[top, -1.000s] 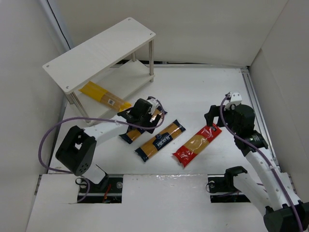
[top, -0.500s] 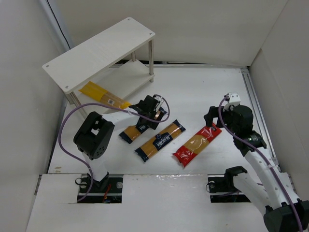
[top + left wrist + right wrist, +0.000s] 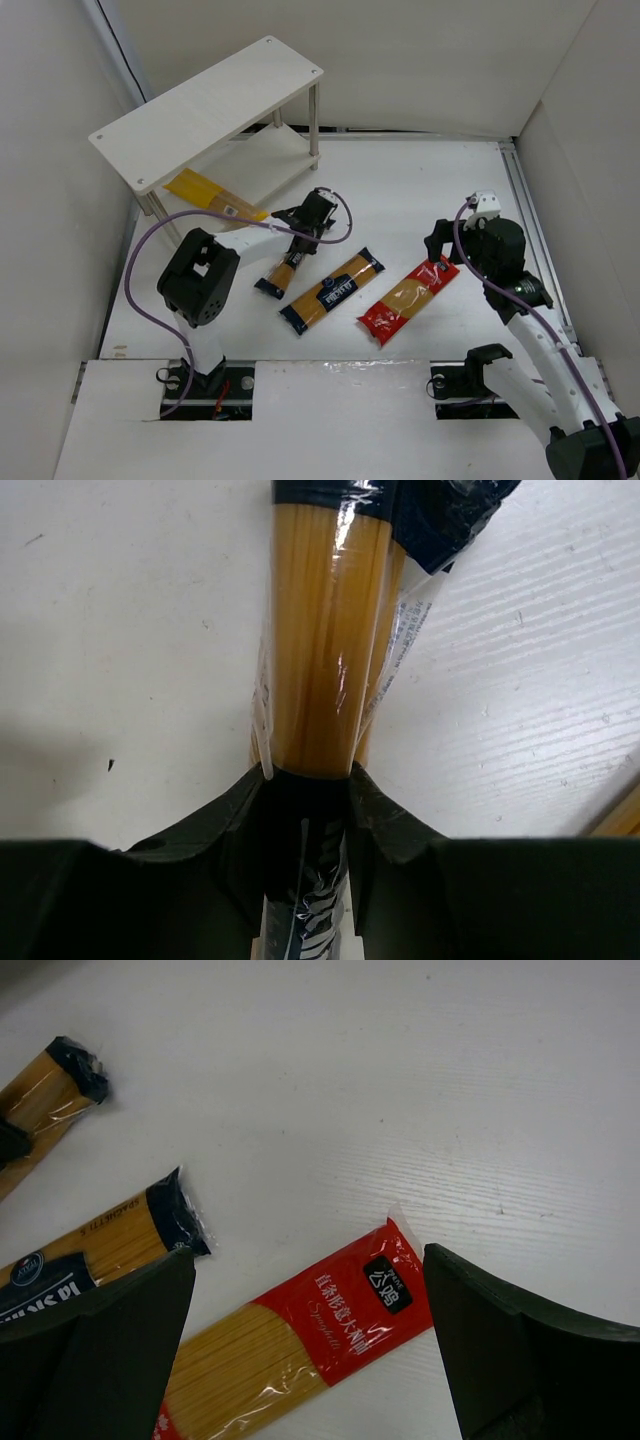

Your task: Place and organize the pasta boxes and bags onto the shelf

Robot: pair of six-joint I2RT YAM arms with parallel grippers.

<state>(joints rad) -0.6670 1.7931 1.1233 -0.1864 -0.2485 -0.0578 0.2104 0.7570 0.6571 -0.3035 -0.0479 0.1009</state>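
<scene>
Lying slanted on the surface near the shelf, one navy-ended pack is pinched across its width by the left tool, probably for lifting to the lower tier beside the yellow pack; the right tool hangs spread above the red pack

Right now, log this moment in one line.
left gripper: shut on leftmost navy-ended pack | right gripper: open above red pack | shelf: yellow pack on lower tier
</scene>
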